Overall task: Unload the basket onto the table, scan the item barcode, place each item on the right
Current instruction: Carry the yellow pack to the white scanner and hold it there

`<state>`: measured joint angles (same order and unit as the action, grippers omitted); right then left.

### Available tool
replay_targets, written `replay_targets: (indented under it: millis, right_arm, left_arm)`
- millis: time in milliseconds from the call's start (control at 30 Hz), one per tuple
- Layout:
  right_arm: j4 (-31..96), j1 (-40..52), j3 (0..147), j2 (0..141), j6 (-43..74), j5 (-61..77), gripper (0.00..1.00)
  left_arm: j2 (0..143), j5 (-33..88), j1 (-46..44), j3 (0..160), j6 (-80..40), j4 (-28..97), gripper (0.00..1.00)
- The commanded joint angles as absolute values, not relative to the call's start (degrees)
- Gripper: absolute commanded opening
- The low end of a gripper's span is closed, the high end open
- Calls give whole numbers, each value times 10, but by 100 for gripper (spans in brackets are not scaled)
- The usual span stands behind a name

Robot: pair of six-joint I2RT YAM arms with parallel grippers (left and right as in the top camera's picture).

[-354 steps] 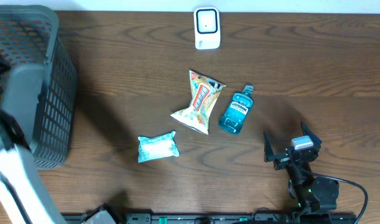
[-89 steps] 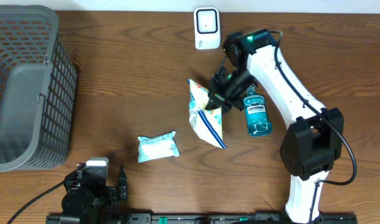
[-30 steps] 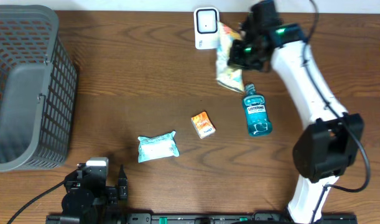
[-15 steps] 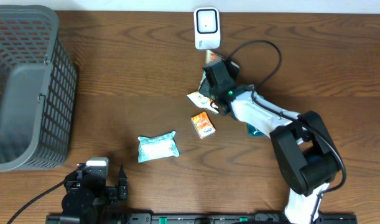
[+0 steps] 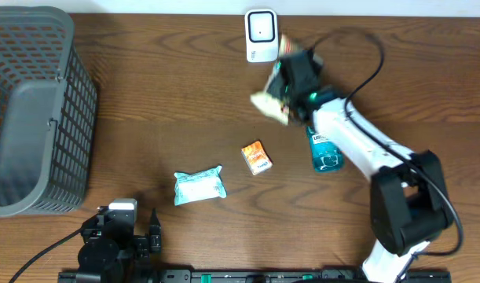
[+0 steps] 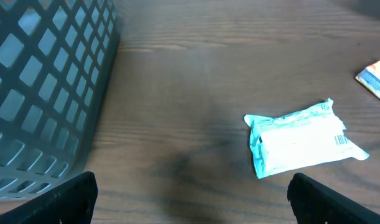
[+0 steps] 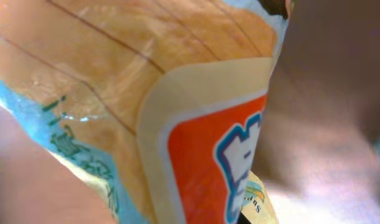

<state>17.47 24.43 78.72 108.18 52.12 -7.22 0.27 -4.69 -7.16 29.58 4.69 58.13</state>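
Hanging off the right gripper (image 5: 288,81) is the snack bag (image 5: 267,102), up off the table and sitting at about five o'clock from the scanner (image 5: 261,35), just beside it. The claw is pinched tight on a thin bit of the bag's film. The wrist camera shows mostly glossy orange, cream, red and blue wrapper, so I cannot tell exactly which edge it has. The overhead picture is blurred there too, and I cannot make out a barcode.

It looks light and puffy to me, all crinkly foil with air inside. That kind of bag flops and twists instead of holding a face flat, and the slick film could creep out of a narrow pinch. Whatever is inside probably crushes easily, so I'd stay off the belly and hold the crimped end seam, where the layers are doubled and stiffer.

The left gripper (image 6: 193,202) waits low at seven o'clock with its fingers spread wide, holding nothing. The mouthwash bottle (image 5: 324,149) lies at five o'clock from the bag.
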Motion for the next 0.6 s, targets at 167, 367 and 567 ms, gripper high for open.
replay_targets:
  millis: [167,367,567]
  right_arm:
    - [-4,243,844,1087,486,-173,2]
    - [-223,250,848,1195,486,-193,1]
    - [-248,251,954,1308,486,-180,1]
  left_arm:
    - [3,-52,-70,294,46,582,98]
    - [3,-52,-70,294,46,582,98]
    - [3,-52,-70,294,46,582,98]
